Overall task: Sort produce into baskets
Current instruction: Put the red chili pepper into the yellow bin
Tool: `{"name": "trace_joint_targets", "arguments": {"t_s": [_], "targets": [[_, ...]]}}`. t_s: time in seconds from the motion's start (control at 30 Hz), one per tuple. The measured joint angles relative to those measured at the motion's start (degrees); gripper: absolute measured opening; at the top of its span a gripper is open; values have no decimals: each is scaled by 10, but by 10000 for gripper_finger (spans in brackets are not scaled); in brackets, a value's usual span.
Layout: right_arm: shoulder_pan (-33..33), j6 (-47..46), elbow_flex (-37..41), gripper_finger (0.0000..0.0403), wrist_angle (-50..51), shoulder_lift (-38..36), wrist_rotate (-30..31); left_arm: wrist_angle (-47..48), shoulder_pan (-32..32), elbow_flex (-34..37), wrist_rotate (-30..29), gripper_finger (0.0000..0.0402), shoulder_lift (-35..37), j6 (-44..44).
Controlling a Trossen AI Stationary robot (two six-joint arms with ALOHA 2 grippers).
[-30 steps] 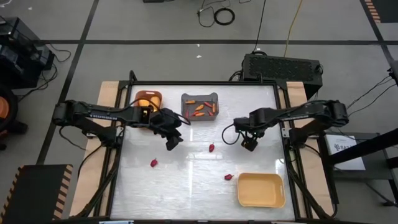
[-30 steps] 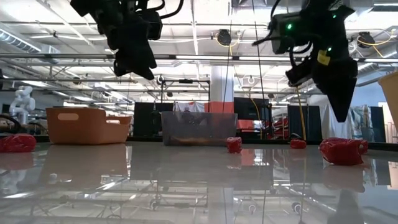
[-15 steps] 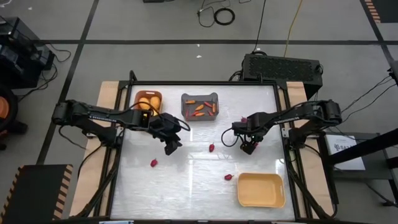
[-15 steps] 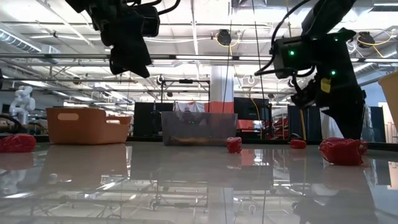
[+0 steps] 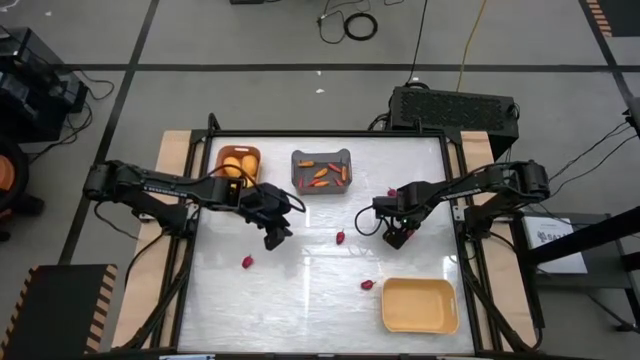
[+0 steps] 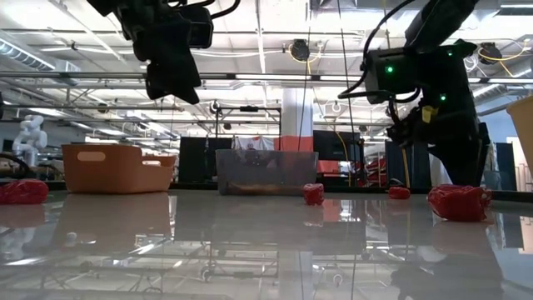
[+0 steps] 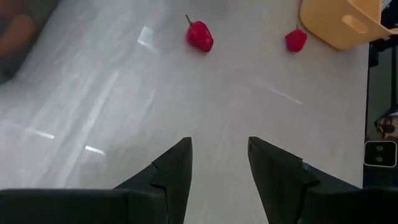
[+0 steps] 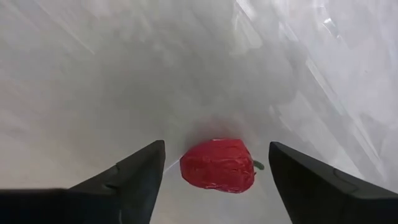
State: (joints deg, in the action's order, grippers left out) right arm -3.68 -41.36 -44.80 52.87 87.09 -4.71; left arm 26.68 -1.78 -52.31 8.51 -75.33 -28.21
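Right hand [image 8: 214,163] stands spread wide and empty, straddling a red pepper [image 8: 217,165] lying on the tabletop [image 5: 320,275] right of centre. Recommend lowering squarely before clenching. The pepper is glossy, squat, green-stemmed. Left hand [image 7: 219,163] hangs part-spread, empty, near the orange basket [image 5: 240,158].
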Motion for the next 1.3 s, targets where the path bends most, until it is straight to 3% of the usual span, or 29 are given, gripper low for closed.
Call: {"name": "trace_joint_targets", "arguments": {"t_s": [0.37, 0.6, 0.9, 1.07, 1.3], "targets": [[0, -22, 36, 242, -32, -5, -4, 0, -28, 0, -22, 163, 0, 0], [0, -29, 36, 195, -32, -6, -22, 3, -29, 0, -24, 163, 0, 0], [6, -47, -28, 165, -5, -21, -62, 25, -29, 0, -24, 163, 0, 15], [54, -108, -89, 164, 10, -40, -64, 32, -28, 0, -28, 163, 0, 54], [173, -256, -195, 164, 7, -51, -75, 29, -27, 0, -30, 164, 0, 92]]}}
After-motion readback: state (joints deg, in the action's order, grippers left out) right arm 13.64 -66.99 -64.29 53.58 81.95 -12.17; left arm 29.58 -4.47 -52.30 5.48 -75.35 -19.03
